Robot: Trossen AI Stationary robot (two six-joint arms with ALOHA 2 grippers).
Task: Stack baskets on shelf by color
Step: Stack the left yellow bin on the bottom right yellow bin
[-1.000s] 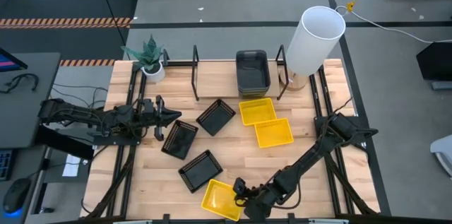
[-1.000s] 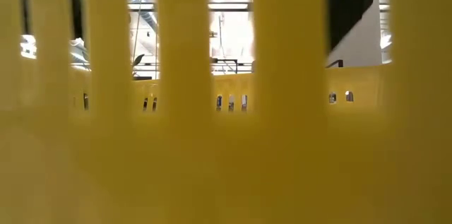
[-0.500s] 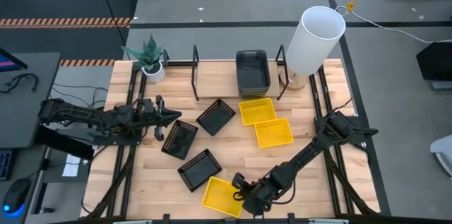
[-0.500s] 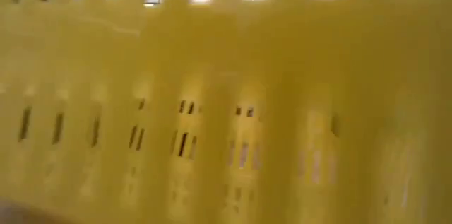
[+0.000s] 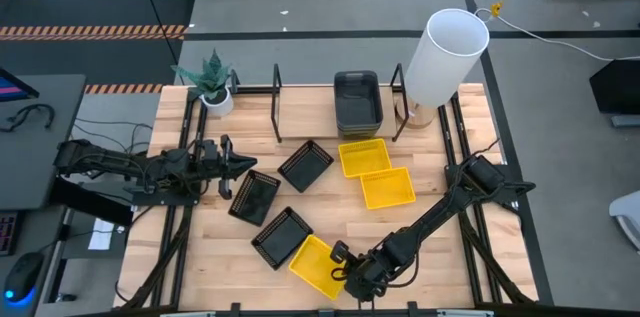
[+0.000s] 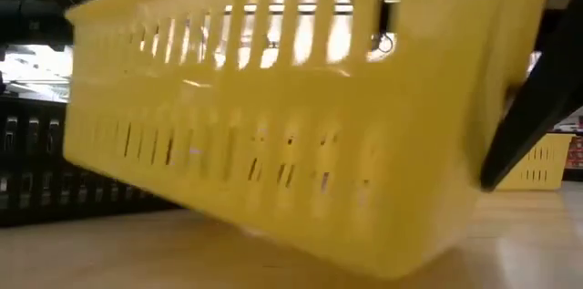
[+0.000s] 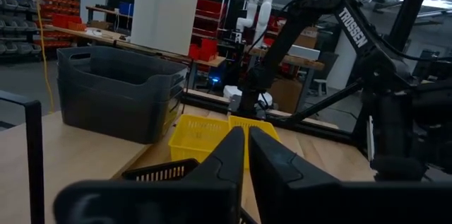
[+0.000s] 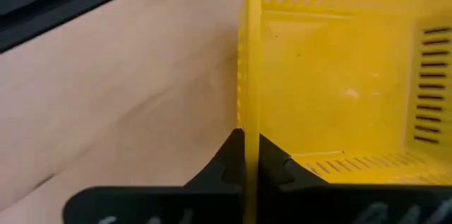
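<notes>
Your left claw [image 5: 237, 165] hangs pressed together and empty over the bench [image 5: 430, 202], beside a black slatted basket [image 5: 254, 197]. Near the front edge, your right claw [image 5: 341, 256] pinches the wall of a bright yellow basket [image 5: 314, 265], which sits tilted against another black basket [image 5: 281, 236]. In the low view this yellow basket [image 6: 273, 134] hides most of the scene behind it.

The wooden table [image 5: 420, 227] (pale planks) carries yellow baskets [image 5: 376, 172] and black baskets [image 5: 258, 197].
</notes>
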